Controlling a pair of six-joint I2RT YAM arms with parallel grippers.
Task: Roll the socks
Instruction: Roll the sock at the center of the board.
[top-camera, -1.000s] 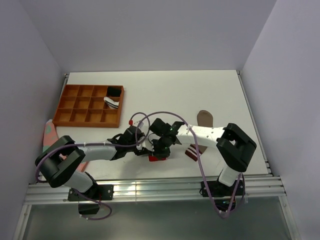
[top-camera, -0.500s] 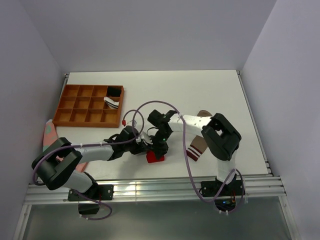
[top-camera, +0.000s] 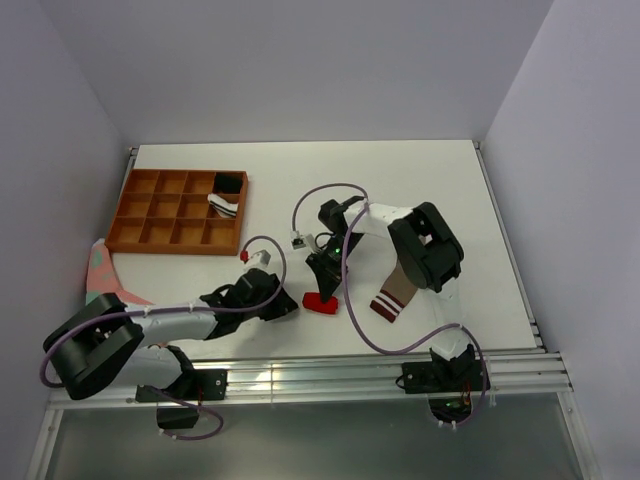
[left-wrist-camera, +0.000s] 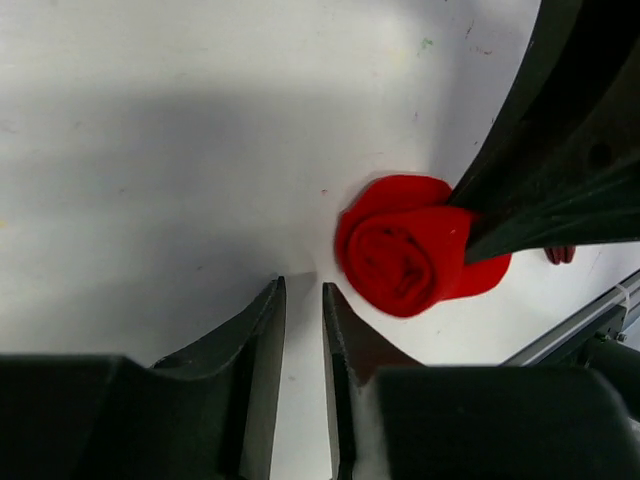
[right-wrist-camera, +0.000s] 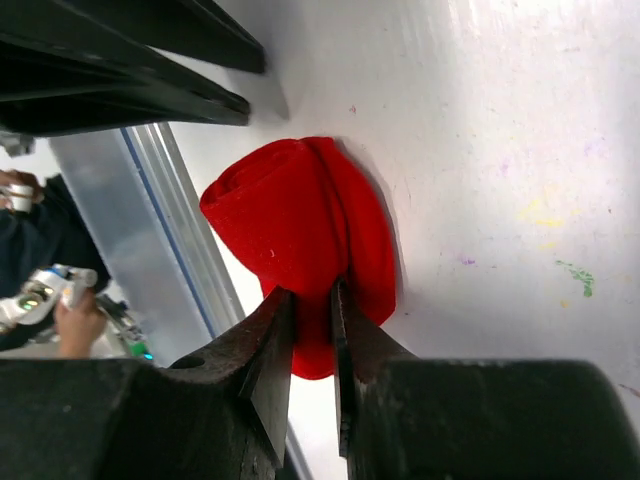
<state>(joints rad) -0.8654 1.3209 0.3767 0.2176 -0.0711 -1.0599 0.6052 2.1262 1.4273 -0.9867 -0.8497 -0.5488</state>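
Observation:
The red sock (top-camera: 321, 301) lies near the table's front edge as a tight roll (left-wrist-camera: 405, 255). My right gripper (top-camera: 325, 287) comes down on it from behind and is shut on a fold of the roll (right-wrist-camera: 311, 295). My left gripper (top-camera: 293, 305) sits just left of the roll, slightly apart from it. Its jaws stand a narrow gap apart (left-wrist-camera: 303, 290) with only bare table between them. The tan-brown sock (top-camera: 399, 283) lies flat to the right, its striped cuff (top-camera: 385, 306) toward the front edge.
A brown wooden compartment tray (top-camera: 150, 235) stands at the back left, with black and white items (top-camera: 226, 195) in its right cells. A pink and green cloth (top-camera: 100, 272) hangs at the left edge. The metal rail (top-camera: 300, 375) runs just in front of the roll.
My left gripper has opened a little. My right arm has folded back, covering the back end of the tan-brown sock, while still pinching the roll.

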